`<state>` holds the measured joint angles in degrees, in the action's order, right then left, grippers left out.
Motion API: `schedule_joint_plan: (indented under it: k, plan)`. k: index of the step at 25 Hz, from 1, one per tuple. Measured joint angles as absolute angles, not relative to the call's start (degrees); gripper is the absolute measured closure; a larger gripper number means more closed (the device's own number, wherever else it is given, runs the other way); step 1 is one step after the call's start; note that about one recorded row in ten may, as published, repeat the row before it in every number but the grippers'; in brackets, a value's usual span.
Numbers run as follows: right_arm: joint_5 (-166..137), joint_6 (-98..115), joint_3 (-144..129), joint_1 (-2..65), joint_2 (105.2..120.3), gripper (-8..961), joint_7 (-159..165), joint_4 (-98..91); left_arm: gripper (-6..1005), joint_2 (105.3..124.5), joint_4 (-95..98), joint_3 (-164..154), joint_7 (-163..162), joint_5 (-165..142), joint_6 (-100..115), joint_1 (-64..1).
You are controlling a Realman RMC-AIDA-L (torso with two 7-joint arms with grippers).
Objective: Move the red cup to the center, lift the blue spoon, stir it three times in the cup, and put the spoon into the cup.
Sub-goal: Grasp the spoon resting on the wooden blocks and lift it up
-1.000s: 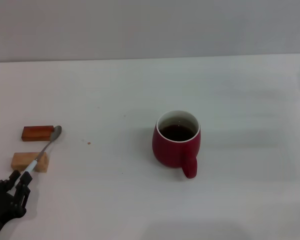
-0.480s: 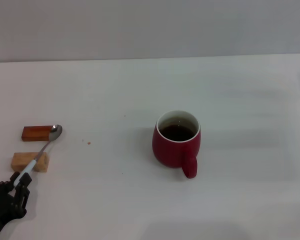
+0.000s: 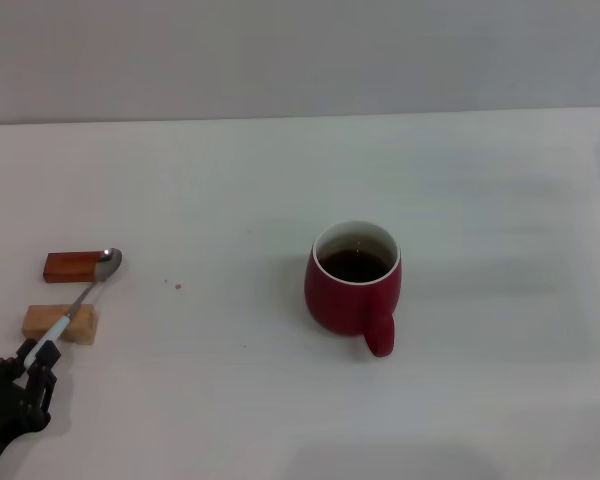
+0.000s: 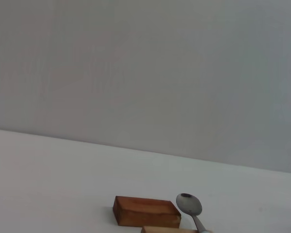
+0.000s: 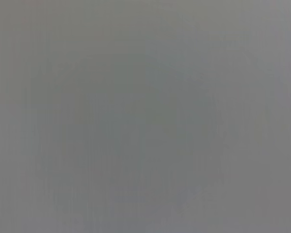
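The red cup (image 3: 352, 285) stands upright near the middle of the white table, dark liquid inside, its handle toward the near edge. Far to its left, the blue spoon (image 3: 80, 300) lies slanted across two wooden blocks. Its metal bowl (image 4: 189, 205) is beside the reddish block and its pale handle runs down into my left gripper (image 3: 32, 362). That gripper sits at the near left corner, shut on the handle's end. My right gripper is out of view; the right wrist view shows only flat grey.
A reddish-brown wooden block (image 3: 75, 266) and a pale wooden block (image 3: 60, 323) lie under the spoon at the left. A tiny orange speck (image 3: 178, 286) lies between the blocks and the cup. A grey wall backs the table.
My left gripper has moved slightly to the left, and the spoon has slid with it, its bowl shifting a little to the left along the reddish block. The cup has not moved.
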<state>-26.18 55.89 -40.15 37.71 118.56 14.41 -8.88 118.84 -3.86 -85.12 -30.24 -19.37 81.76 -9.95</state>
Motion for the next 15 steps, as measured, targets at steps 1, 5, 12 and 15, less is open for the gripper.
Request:
schedule_joint_plan:
  k: [1, 5, 12, 15]
  plan:
    - [-26.18, 55.89, -40.14, 37.71, 118.56, 365, 14.41, -8.87, 822, 118.84, -3.86, -85.12, -30.24, -19.37, 81.76, -9.95]
    - [-26.18, 55.89, -40.14, 37.78, 118.56, 365, 14.41, -8.87, 822, 118.82, -3.79, -85.04, -30.24, -19.25, 80.97, -10.15]
    - [-26.18, 55.9, -40.14, 37.88, 118.56, 365, 14.41, -8.87, 822, 118.87, -3.02, -84.99, -30.97, -19.37, 79.21, -10.77]
    - [-26.18, 55.89, -40.12, 37.88, 118.56, 364, 14.41, -8.87, 823, 118.91, -2.66, -84.85, -30.87, -19.22, 79.54, -10.67]
